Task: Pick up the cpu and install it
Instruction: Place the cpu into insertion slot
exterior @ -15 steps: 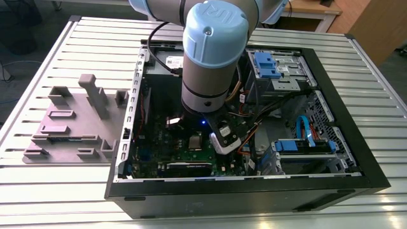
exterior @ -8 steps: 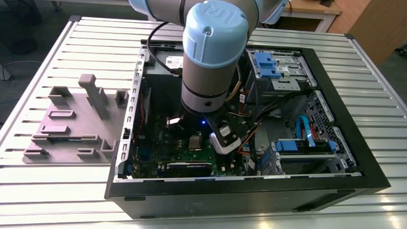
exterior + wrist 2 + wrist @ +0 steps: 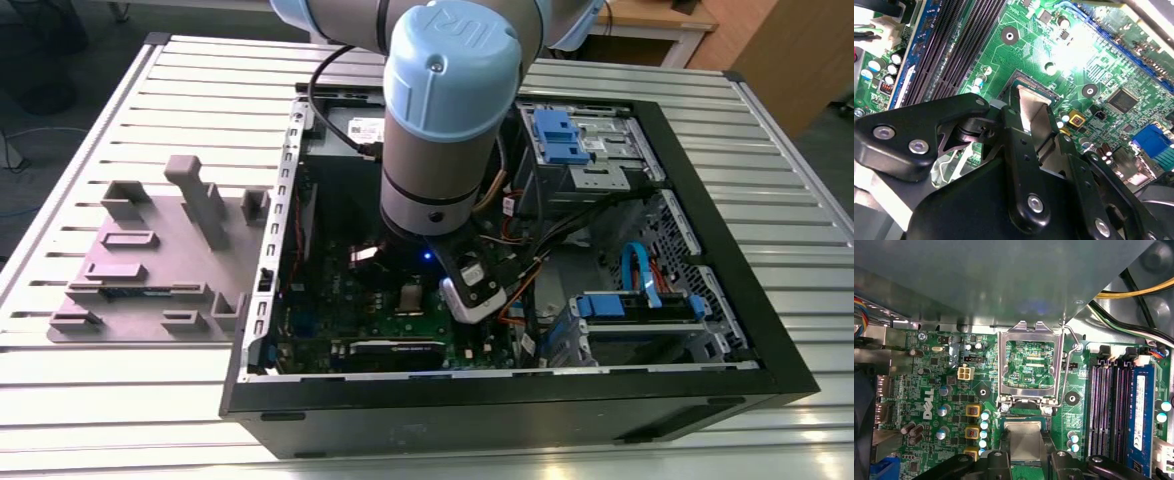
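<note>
Silvery cpu [image 3: 1023, 437], green motherboard [image 3: 934, 390], black claw [image 3: 1024, 456], pale blue arm [image 3: 447, 90].

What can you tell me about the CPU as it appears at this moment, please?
The CPU is a small, flat, square chip with a pale silvery metal top. It is gripped on two opposite edges by the black claw, over the open socket on the green motherboard, next to the raised hinged frame.

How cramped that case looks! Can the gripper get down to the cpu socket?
Probably yes: the gripper, holding the cpu, is right at the socket, and the hinged frame is swung open beside it, leaving it uncovered.
</note>
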### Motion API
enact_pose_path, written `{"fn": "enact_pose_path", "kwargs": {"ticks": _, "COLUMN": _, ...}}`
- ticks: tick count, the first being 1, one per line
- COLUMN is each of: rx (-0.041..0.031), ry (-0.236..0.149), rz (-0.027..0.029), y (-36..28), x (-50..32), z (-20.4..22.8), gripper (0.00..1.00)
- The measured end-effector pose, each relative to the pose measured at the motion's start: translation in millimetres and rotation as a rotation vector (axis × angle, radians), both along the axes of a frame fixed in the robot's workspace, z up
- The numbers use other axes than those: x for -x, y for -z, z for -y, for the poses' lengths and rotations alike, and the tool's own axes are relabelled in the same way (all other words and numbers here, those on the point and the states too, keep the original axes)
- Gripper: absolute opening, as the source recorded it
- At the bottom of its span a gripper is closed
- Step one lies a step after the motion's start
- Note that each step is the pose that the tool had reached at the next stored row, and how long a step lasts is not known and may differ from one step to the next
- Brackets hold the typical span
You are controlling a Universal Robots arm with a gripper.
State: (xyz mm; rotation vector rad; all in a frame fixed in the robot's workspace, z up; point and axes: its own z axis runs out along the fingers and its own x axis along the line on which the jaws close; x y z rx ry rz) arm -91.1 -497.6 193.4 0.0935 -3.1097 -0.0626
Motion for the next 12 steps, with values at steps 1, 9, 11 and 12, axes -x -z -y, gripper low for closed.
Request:
{"fn": "enact_pose_path", "kwargs": {"ticks": 1, "rx": 0.0, "ry": 0.0, "rz": 0.0, "y": 0.0, "x": 0.0, "z": 0.0, "gripper": 0.34}}
{"fn": "enact_pose_path", "kwargs": {"ticks": 9, "rx": -0.0002, "ry": 0.0, "rz": 0.0001, "y": 0.0, "x": 0.0, "z": 0.0, "gripper": 0.34}}
{"fn": "enact_pose_path", "kwargs": {"ticks": 11, "rx": -0.0002, "ry": 0.0, "rz": 0.0, "y": -0.1, "x": 0.0, "z": 0.0, "gripper": 0.35}}
{"fn": "enact_pose_path", "kwargs": {"ticks": 12, "rx": -0.0005, "ry": 0.0, "rz": 0.0002, "y": 0.0, "x": 0.0, "z": -0.1, "gripper": 0.35}}
